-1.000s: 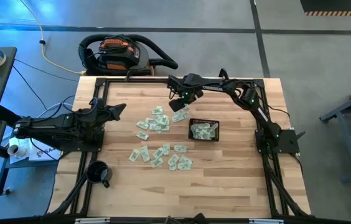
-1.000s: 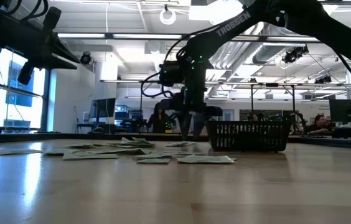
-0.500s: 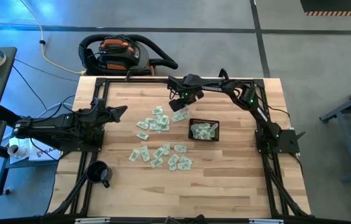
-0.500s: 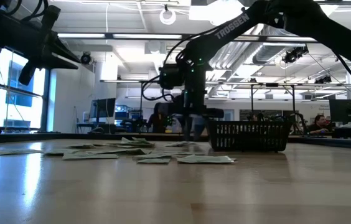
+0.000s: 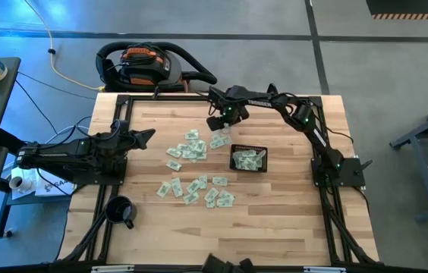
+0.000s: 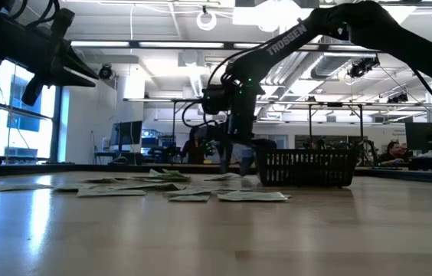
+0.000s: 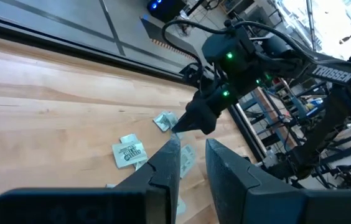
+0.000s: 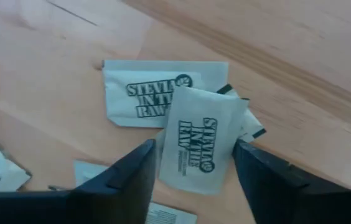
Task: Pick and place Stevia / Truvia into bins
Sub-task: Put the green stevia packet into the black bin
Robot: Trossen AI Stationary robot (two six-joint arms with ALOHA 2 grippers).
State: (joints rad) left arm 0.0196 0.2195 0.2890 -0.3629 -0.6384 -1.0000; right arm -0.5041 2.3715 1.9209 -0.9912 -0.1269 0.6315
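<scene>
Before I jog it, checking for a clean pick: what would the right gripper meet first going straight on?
Most likely the sachet lying on top between its open jaws, overlapping others on the table; depth is unclear.

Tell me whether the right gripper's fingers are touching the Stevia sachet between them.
Cannot tell. In the right wrist view the sachet sits between the right gripper fingers with slim gaps showing, but depth is unclear.

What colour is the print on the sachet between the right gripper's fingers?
Dark print on a pale sachet, between the right gripper fingers; clearest in the right wrist view.
</scene>
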